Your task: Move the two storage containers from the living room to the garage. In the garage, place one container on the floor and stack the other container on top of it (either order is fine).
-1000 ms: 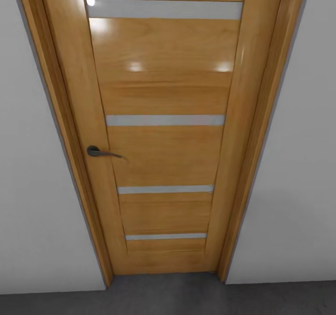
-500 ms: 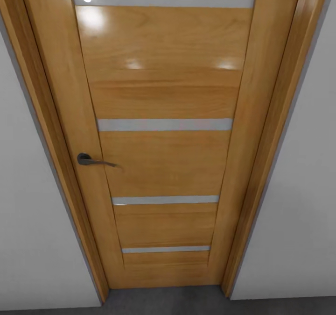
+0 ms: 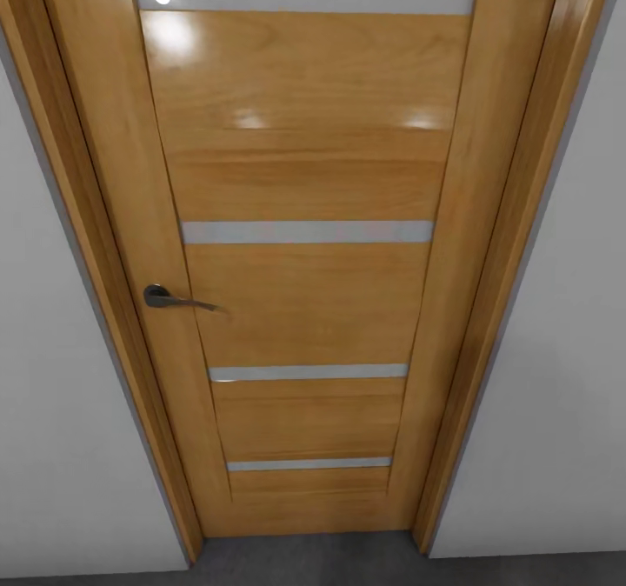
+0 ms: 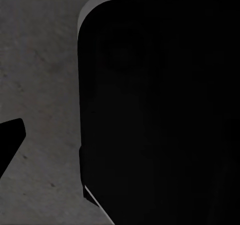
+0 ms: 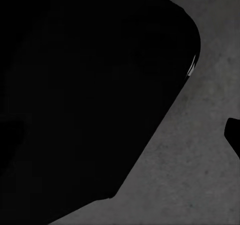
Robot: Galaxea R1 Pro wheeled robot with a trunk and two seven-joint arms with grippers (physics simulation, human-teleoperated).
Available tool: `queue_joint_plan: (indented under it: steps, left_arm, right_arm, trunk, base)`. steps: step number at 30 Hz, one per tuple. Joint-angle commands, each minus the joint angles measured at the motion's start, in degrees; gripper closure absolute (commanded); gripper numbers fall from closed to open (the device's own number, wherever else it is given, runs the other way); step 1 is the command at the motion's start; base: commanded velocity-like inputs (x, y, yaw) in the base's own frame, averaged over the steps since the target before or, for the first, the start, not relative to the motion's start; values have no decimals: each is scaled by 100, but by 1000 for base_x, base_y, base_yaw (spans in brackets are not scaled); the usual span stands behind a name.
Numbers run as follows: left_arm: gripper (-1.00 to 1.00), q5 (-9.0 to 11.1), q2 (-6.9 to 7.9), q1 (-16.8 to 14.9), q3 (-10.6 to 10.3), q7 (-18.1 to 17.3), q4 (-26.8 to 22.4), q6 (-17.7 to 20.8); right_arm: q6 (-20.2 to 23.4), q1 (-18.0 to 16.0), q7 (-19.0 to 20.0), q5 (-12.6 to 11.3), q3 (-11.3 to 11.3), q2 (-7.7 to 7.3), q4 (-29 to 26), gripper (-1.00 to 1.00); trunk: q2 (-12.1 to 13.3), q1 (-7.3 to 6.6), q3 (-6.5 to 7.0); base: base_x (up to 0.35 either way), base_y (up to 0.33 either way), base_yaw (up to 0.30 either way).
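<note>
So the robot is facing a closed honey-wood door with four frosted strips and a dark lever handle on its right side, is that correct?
Nearly: the handle is on the left side of the door, not the right, as the head view shows. The rest holds: the door is closed, honey-wood, with four frosted strips across it.

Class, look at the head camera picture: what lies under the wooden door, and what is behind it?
Under the door runs dark grey floor. The closed door hides whatever lies behind it.

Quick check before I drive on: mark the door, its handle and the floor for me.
door [image 3: 304,308]: head view, middle wood panel.
door handle [image 3: 178,300]: head view, dark lever.
floor [image 3: 313,560]: head view, grey strip below the door.
</note>
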Motion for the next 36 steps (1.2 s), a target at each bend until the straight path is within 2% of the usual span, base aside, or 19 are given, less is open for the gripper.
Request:
queue_joint_plan:
  steps: [1, 24, 36]
  left_arm:
    - [-100, 5, 0, 2, 4, 6, -7, -10]
    - [-100, 5, 2, 5, 3, 6, -7, -10]
    - [-100, 5, 0, 5, 3, 6, -4, -10]
  right_arm:
    - [-17, -1, 7, -20, 16, 0, 1, -100]
    - [-14, -1, 6, -43, 16, 0, 1, -100]
    - [-16, -1, 8, -26, 19, 0, 1, -100]
  trunk:
    - [-2, 0, -4]
    - [-2, 0, -5]
    - [-2, 0, -52]
  base:
    - [0, 0, 0]
    - [0, 0, 2]
    - [0, 0, 146]
